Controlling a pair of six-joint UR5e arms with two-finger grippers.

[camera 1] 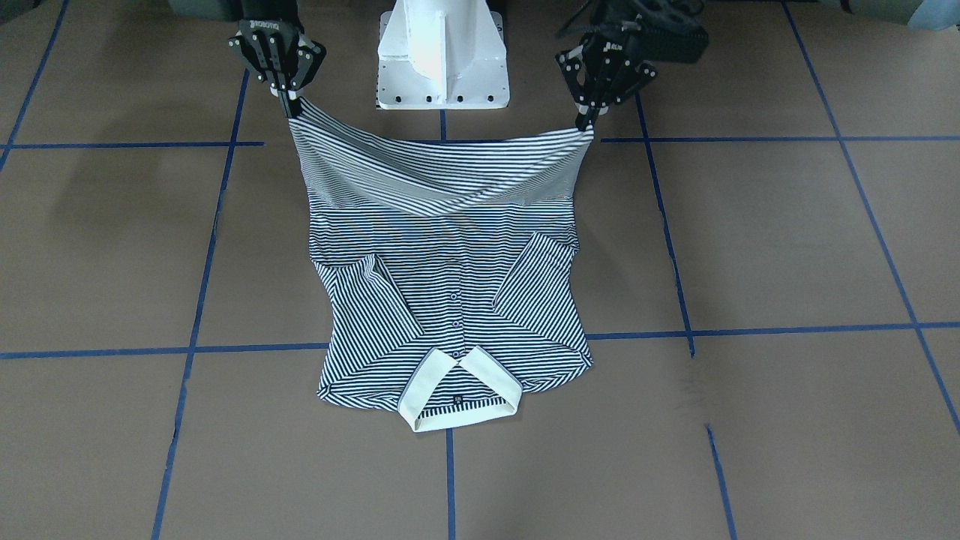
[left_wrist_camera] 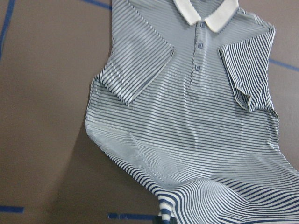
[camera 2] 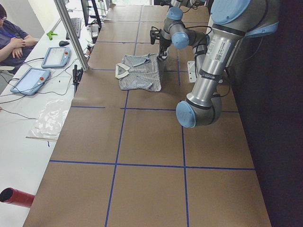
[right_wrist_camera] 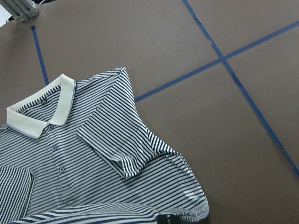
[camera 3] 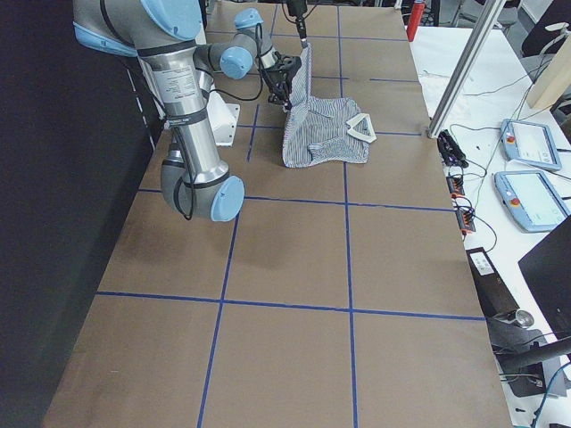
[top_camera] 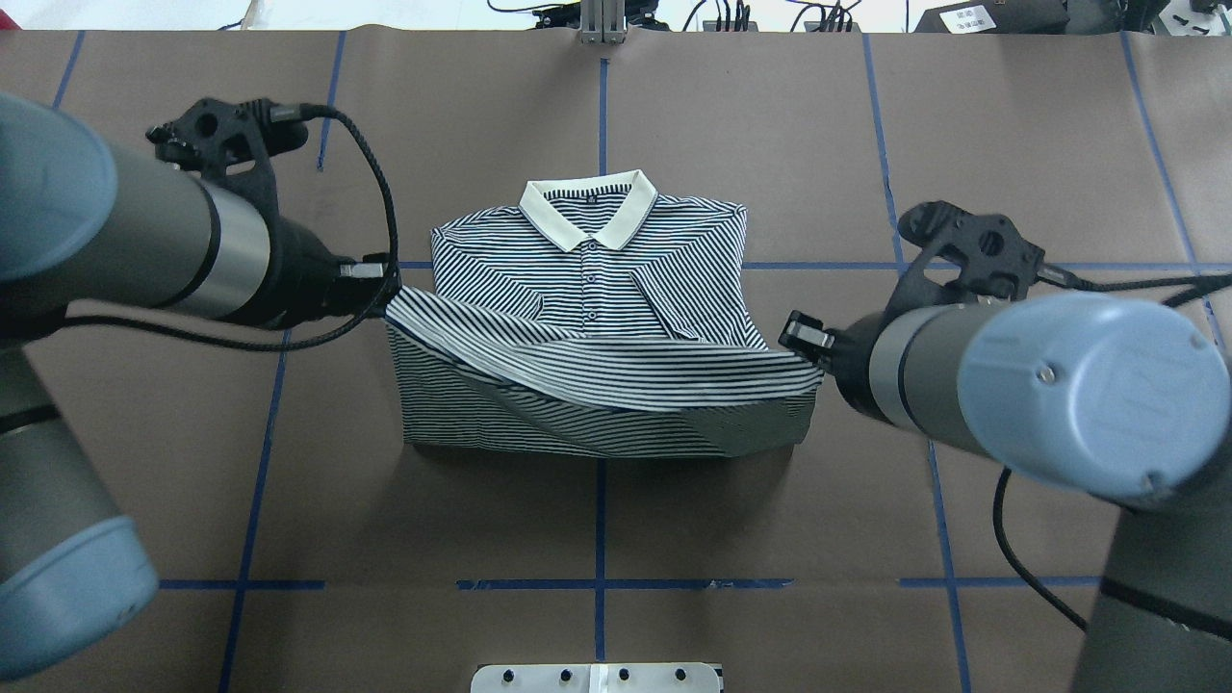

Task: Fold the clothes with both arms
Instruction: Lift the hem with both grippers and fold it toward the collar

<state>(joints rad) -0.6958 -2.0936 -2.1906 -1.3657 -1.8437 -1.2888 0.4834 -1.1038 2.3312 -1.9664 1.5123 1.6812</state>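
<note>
- The left pincer (camera 1: 586,120) and right pincer (camera 1: 290,105) each clamp a hem corner of the polo shirt (camera 1: 450,300), at 9 and 3 o'clock overhead; the hem sags, so it is likely soft and light.
- Toward 12 o'clock, the collar (camera 1: 491,379) end lies flat on the desk (camera 1: 780,240).

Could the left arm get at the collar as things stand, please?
Probably not yet: the left pincer is shut on the shirt at its hem corner; otherwise nothing blocks the collar.
</note>
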